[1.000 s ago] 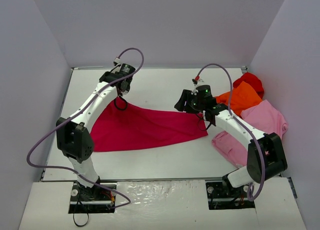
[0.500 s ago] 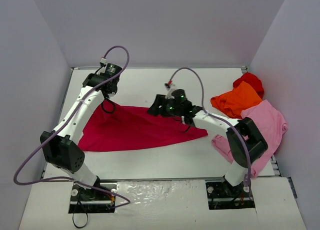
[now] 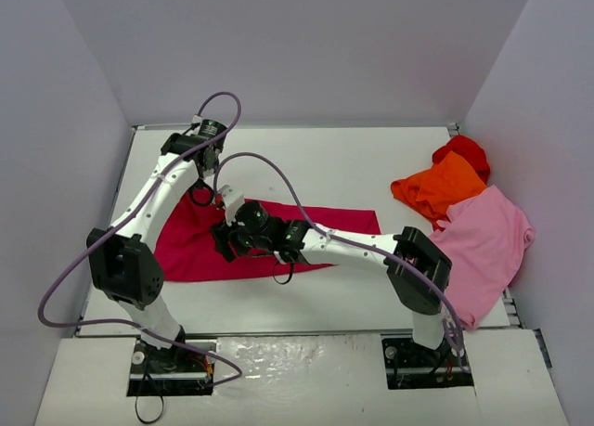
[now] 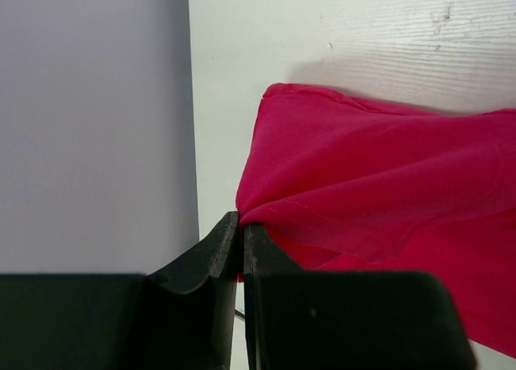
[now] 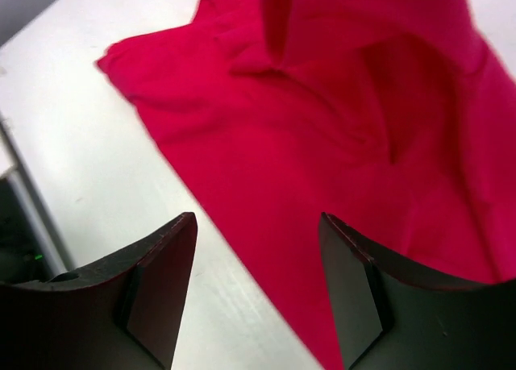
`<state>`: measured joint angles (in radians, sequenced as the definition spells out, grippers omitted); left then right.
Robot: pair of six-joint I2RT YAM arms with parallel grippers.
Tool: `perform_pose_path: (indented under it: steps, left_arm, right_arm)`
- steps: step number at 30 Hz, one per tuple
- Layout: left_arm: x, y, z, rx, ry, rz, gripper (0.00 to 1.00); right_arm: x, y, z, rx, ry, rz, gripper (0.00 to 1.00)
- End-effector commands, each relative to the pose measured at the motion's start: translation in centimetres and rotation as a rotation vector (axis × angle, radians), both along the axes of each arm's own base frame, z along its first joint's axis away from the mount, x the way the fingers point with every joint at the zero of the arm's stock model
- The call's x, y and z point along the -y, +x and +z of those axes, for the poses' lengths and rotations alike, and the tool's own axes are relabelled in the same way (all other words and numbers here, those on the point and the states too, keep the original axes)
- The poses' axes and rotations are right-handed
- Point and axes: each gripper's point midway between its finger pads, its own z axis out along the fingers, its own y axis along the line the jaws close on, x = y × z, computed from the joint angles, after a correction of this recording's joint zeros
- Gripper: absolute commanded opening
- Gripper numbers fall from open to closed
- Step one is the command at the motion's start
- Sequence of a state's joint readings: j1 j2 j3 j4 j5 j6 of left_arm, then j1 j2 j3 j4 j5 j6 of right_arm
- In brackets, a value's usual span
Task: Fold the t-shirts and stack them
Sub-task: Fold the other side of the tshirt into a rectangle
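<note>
**tee_watcher:** Overhead cam first. The crimson t-shirt [image 3: 334, 224] lies spread out on the table [image 3: 306, 157], from the middle toward the left edge. The left gripper [image 3: 202, 187] is down at the shirt's far-left corner. The right arm stretches all the way across, with the right gripper [image 3: 225, 240] over the shirt's left end.

**foldbot99:** And the other shirts?

**tee_watcher:** They're bunched along the right edge. The bright red t-shirt [image 3: 464, 150] is nearest the far-right corner, the orange t-shirt [image 3: 436, 187] is touching it, and the light pink t-shirt [image 3: 487, 240] is on the near side of those.

**foldbot99:** Left wrist cam?

**tee_watcher:** Its fingers [image 4: 218, 249] are pressed together, pinching a bit of the crimson shirt's hem. The cloth drapes away from the pinch onto the white tabletop, with the wall [image 4: 89, 120] right alongside.

**foldbot99:** Right wrist?

**tee_watcher:** There the fingers [image 5: 161, 257] are spread wide with nothing between them. Wrinkled crimson cloth is below, with bare table off to the left. I can't tell if the tips touch the fabric.
</note>
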<state>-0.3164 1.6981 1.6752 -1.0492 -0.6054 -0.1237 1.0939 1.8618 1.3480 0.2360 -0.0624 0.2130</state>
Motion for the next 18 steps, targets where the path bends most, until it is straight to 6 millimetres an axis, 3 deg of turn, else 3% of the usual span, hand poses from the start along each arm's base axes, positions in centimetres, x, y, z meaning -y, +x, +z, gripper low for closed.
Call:
perform_pose_path:
  steps: [1, 7, 18]
  left_arm:
    - [0.4, 0.1, 1.5, 0.048, -0.068, 0.015, 0.03]
    - [1.0, -0.2, 0.7, 0.031, -0.107, 0.008, 0.03]
    - [2.1, -0.7, 2.0, 0.076, -0.203, -0.024, 0.03]
  right_arm:
    - [-1.0, 3.2, 2.4, 0.191, -0.004, -0.069, 0.59]
    - [-2.1, 4.9, 1.7, 0.273, 0.017, -0.096, 0.59]
    - [-3.1, 7.5, 2.9, 0.327, 0.152, -0.249, 0.59]
